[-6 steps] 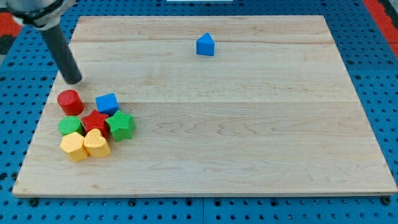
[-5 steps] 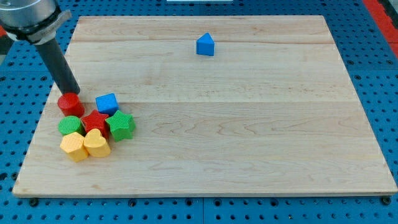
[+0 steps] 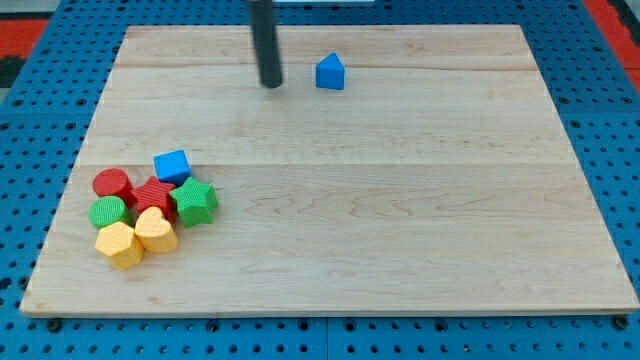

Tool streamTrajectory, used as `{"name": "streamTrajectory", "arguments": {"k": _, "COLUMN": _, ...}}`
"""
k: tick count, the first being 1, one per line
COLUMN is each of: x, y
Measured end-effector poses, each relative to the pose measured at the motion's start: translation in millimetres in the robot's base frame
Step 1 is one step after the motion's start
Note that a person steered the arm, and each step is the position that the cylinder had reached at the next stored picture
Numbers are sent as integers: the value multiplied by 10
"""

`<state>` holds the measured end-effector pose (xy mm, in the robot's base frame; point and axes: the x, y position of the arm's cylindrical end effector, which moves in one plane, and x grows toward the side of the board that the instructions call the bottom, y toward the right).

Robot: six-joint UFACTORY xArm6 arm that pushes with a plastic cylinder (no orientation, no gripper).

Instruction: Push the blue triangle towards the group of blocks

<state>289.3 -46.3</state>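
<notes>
Wood bench (image 3: 400,200), pale planks, on a blue pegboard (image 3: 620,150). No jaws on this rig: it ends in a plain dark rod (image 3: 266,40), holding nothing. My tip (image 3: 271,85) sits on the bench near the view's top, left of centre.

Blue triangle (image 3: 330,72) is just to the view's right of my tip, near but apart, a clear gap of wood between them, roughly level with it.

Group of blocks sits well apart from my tip, down toward the view's bottom left. Blue cube (image 3: 172,166) is the one closest to my tip, at the group's top right. Red cylinder (image 3: 112,184) at the group's top left. Red star (image 3: 154,195) in the middle, touching its neighbours. Green star (image 3: 195,202) on the group's right edge. Green cylinder (image 3: 106,212) on the left, below the red cylinder. Yellow hexagon (image 3: 119,245) at the bottom left, yellow heart (image 3: 155,230) just beside it on the right; these two lie farthest from my tip.
</notes>
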Motion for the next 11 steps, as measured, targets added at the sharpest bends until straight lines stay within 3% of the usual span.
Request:
{"name": "streamTrajectory", "arguments": {"k": 2, "x": -766, "y": -265}}
{"name": "streamTrajectory", "arguments": {"k": 3, "x": -951, "y": 232}}
{"name": "streamTrajectory", "arguments": {"k": 4, "x": -874, "y": 789}}
{"name": "streamTrajectory", "arguments": {"k": 5, "x": -793, "y": 923}}
{"name": "streamTrajectory", "arguments": {"k": 7, "x": -263, "y": 776}}
{"name": "streamTrajectory", "arguments": {"k": 9, "x": -156, "y": 303}}
{"name": "streamTrajectory", "arguments": {"k": 10, "x": -342, "y": 557}}
{"name": "streamTrajectory", "arguments": {"k": 11, "x": -54, "y": 715}}
